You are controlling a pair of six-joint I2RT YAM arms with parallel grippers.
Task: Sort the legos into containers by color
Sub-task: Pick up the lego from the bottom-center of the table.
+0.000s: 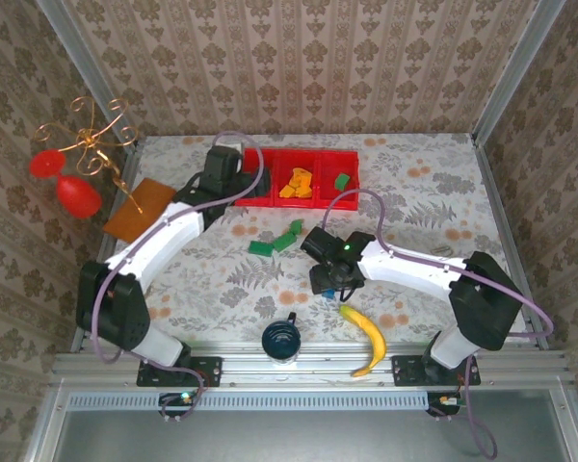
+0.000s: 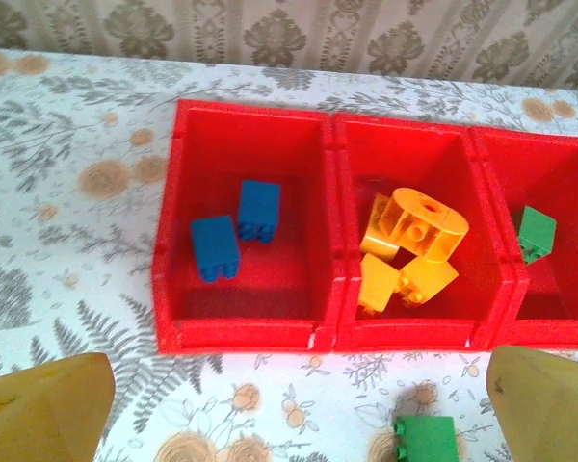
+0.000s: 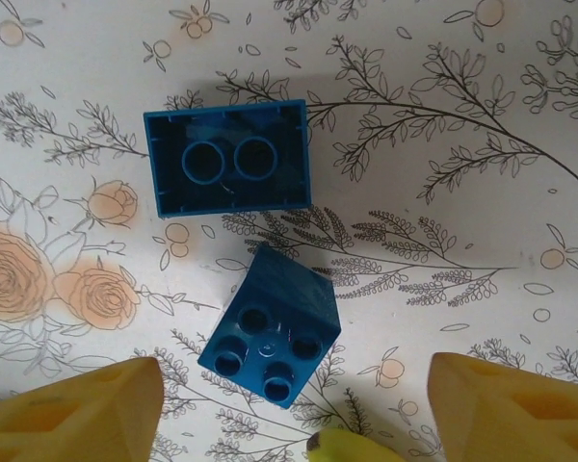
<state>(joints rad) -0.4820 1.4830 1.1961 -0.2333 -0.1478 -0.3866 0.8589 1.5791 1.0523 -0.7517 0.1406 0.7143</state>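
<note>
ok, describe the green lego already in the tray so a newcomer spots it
Start at the long red tray near the table's far edge and take its rightmost compartment, seen from the arms. The green brick lies alone in it; the other green bricks are loose on the table, and the next compartment holds only orange-yellow pieces.

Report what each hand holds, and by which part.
Nothing is held. The left hand is open by the red tray; the right hand is open above two blue legos.
</note>
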